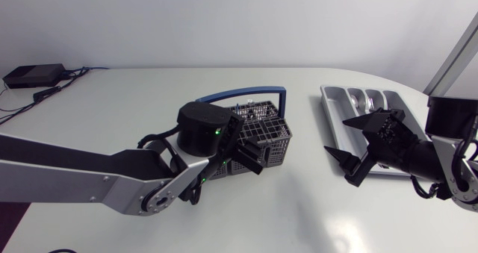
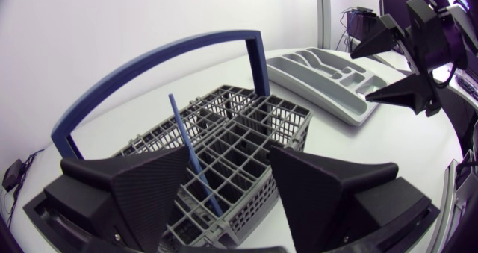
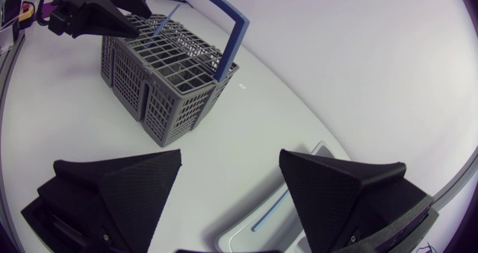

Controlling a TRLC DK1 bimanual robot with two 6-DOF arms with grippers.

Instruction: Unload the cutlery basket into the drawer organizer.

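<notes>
Left black gripper (image 2: 229, 163), fingers wide apart, hovers over a grey mesh cutlery basket (image 2: 250, 122) holding a thin blue rod (image 2: 190, 160); right black gripper (image 1: 340, 139), also wide, hangs over the edge of the grey plastic drawer organizer (image 1: 334, 104).

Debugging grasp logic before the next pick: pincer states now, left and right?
Left pincer: open, empty, above the cutlery basket.
Right pincer: open, empty, above the drawer organizer.
</notes>
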